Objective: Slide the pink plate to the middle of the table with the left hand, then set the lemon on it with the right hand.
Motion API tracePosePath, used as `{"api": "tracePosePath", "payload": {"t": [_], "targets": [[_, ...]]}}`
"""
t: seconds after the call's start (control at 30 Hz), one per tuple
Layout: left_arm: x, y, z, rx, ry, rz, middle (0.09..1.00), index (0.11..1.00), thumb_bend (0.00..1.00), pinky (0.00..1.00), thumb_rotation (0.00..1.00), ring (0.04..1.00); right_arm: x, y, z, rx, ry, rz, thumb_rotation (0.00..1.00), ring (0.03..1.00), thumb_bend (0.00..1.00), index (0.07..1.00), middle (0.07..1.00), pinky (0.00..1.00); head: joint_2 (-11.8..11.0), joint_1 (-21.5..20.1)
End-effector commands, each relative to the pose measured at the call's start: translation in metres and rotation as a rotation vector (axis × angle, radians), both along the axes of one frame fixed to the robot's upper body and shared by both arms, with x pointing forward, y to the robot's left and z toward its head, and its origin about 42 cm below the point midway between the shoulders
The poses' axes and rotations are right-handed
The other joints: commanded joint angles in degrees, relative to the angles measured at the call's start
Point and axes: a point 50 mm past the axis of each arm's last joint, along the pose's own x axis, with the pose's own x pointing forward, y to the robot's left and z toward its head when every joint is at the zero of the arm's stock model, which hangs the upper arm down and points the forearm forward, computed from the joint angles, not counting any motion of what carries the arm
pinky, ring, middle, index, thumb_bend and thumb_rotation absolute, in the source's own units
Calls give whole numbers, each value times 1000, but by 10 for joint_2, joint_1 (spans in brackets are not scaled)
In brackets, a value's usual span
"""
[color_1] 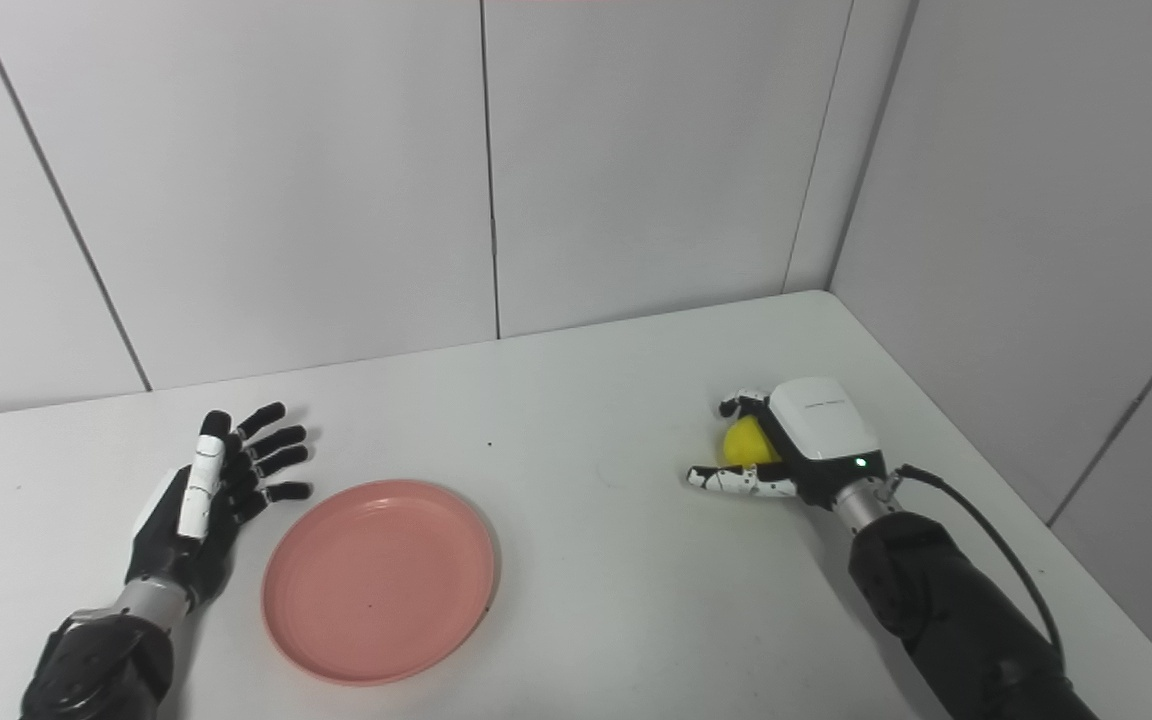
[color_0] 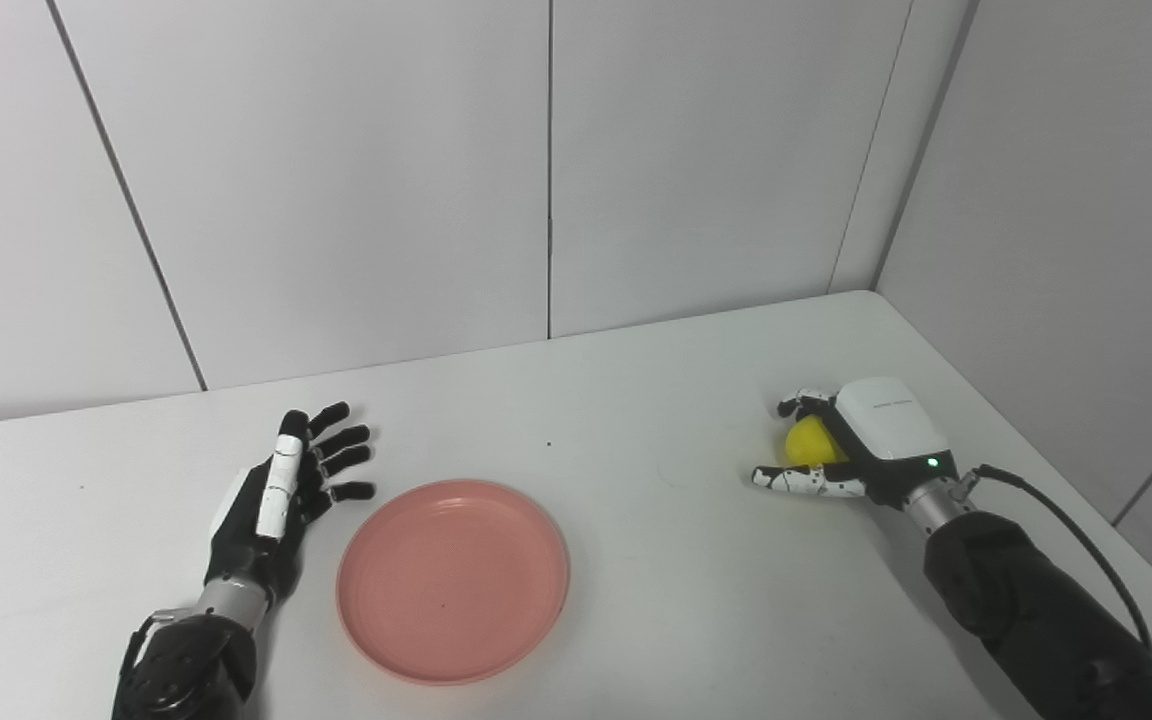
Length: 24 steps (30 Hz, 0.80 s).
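The small yellow lemon (color_0: 808,441) is mostly hiding under the right hand (color_0: 861,440), whose fingers are curling around it near the white table's (color_0: 636,560) right edge. The left hand (color_0: 281,495) is resting with fingers spread, holding nothing, just beside the round pink plastic plate (color_0: 453,580) sitting left of centre.

Pink plate (color_0: 453,580) flat, empty; yellow lemon (color_0: 808,441) far right, half hidden.
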Motion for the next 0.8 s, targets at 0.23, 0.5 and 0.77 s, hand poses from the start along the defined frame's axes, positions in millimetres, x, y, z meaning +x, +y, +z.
{"api": "tracePosePath", "payload": {"t": [0.23, 0.5, 0.77], "targets": [[-8, 7, -21, 38, 104, 9, 793, 824, 781, 739, 973, 808, 4, -9, 0, -26, 31, -68, 911, 519, 748, 581, 575, 438, 2, 2], [-8, 8, -22, 40, 106, 8, 800, 822, 796, 735, 972, 808, 6, -16, -15, -25, 27, -132, 488, 283, 528, 439, 351, 227, 5, 2], [-8, 8, -22, 39, 104, 5, 794, 825, 784, 729, 975, 806, 7, -15, -17, -30, 29, -152, 517, 214, 502, 353, 278, 161, 6, 2]]}}
